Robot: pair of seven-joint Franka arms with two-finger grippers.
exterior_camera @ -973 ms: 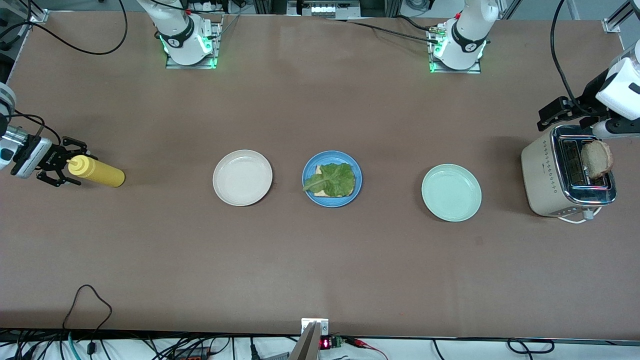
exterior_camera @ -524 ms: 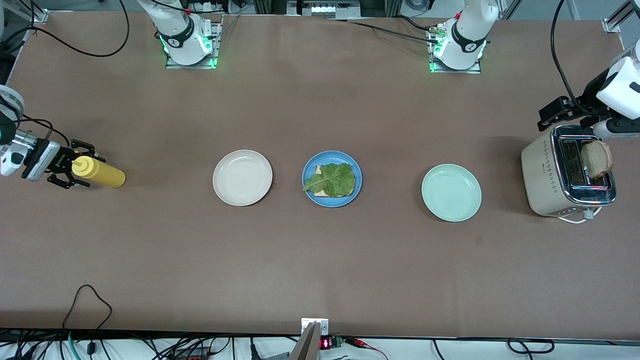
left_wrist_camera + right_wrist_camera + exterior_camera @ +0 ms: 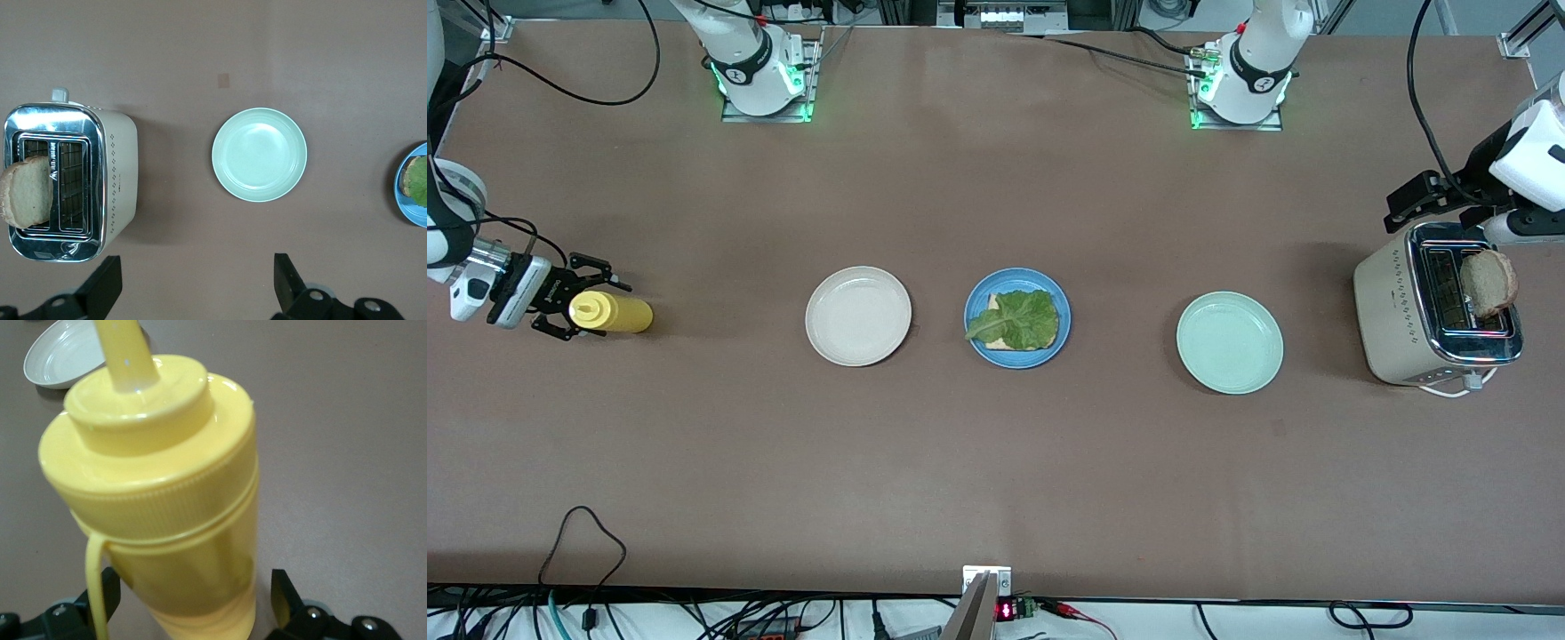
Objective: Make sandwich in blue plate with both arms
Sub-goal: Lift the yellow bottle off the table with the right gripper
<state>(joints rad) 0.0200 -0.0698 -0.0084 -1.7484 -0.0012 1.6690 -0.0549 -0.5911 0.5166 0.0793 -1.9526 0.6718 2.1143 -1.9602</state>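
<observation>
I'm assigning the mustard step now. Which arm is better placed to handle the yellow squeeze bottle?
The right arm, probably. The right gripper sits at the yellow squeeze bottle with its fingers open on either side of it. The left gripper hangs open over the toaster, at the table's left-arm end.

Yellow squeeze bottle (image 3: 611, 312) stands on the brown table (image 3: 996, 462) at the right arm's end, cap and nozzle fitted. Cream-white plate (image 3: 858, 316) and pale mint-green plate (image 3: 1230, 342) both sit bare, well apart. Cream and chrome toaster (image 3: 1436, 316) stands at the left arm's end; 1 round slice of bread (image 3: 1488, 282) protrudes from a slot, apparently the outer of 2.
</observation>
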